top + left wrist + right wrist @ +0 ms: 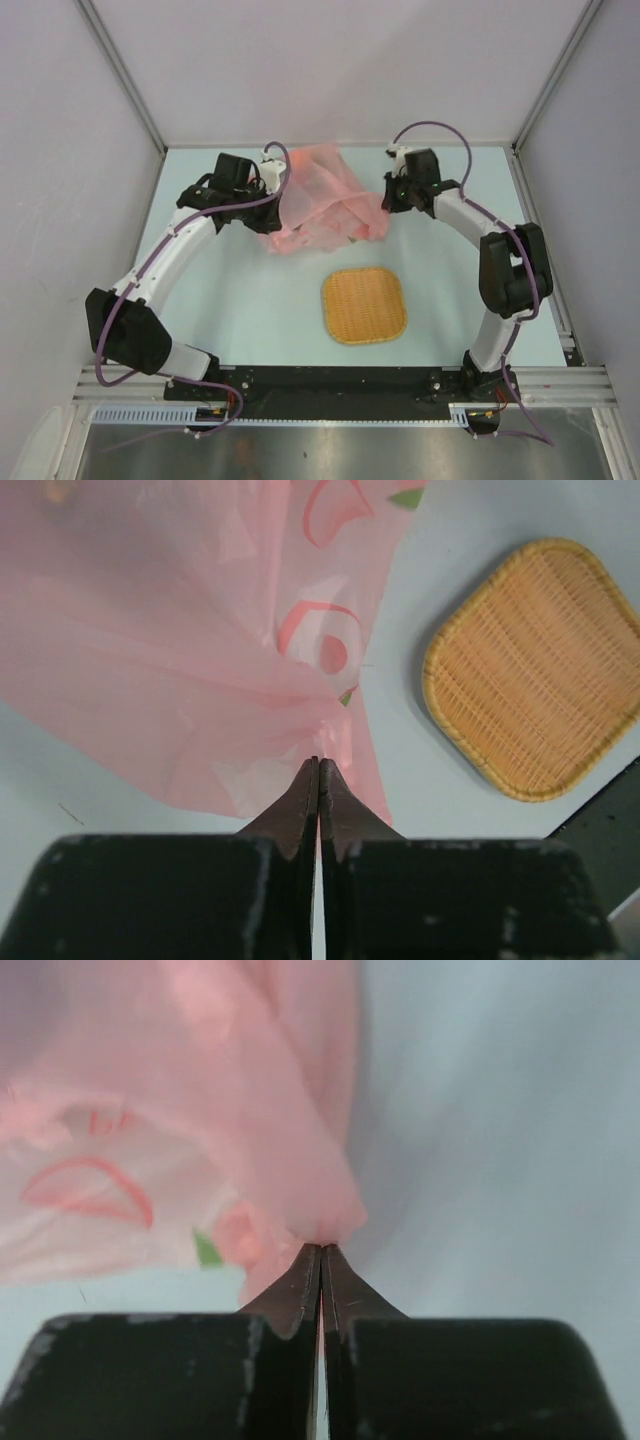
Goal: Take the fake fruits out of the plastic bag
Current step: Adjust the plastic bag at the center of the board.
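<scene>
The pink translucent plastic bag point(318, 190) hangs stretched between my two grippers at the back middle of the table, its lower part crumpled on the surface. My left gripper point(284, 178) is shut on the bag's left edge; in the left wrist view the pink film point(180, 650) bunches right at the closed fingertips point(319, 762). My right gripper point(388, 196) is shut on the bag's right edge, with film point(300, 1160) gathered at its tip point(322, 1248). The fake fruits are hidden inside the bag; only darker reddish patches point(345, 228) show through it.
A shallow woven orange-tan basket point(364, 305) lies on the pale blue table in front of the bag, and it also shows in the left wrist view as the basket point(540, 665). Grey walls close in the back and both sides.
</scene>
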Tool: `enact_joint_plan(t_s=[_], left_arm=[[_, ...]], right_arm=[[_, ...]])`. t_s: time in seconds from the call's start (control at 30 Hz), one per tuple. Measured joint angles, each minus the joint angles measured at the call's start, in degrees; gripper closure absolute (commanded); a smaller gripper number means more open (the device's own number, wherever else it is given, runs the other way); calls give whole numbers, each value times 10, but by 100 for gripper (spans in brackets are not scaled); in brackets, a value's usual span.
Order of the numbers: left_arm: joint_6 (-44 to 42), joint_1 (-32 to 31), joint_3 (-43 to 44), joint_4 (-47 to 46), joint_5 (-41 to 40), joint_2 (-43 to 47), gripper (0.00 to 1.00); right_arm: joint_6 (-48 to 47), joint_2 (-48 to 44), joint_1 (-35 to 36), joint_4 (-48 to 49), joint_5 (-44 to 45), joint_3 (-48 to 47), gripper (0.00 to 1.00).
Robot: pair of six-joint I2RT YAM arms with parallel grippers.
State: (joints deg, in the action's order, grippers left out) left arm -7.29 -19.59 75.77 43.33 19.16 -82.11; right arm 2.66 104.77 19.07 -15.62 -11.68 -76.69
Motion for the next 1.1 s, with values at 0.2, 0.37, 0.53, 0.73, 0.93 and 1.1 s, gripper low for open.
enact_joint_plan(t_s=[0.2,0.37,0.53,0.73,0.93,1.1], left_arm=[[-20,-1,37,23,49,2,100],[-38,-26,85,26,70,17,100],[-48,-69,123,34,85,18,100],[-45,-84,170,17,90,35,100],[-41,-85,120,5,97,101,100],[-15,-86,77,26,90,125,47]], right_arm=[[41,-52,-123,-9,-50,-21,100],[34,-141,-202,-41,-89,-1,100],[14,-187,-209,-61,-117,21,100],[2,-228,-190,-58,-125,45,100],[-17,-259,-120,-37,-126,49,75],[-26,-262,-119,-25,-104,62,18]])
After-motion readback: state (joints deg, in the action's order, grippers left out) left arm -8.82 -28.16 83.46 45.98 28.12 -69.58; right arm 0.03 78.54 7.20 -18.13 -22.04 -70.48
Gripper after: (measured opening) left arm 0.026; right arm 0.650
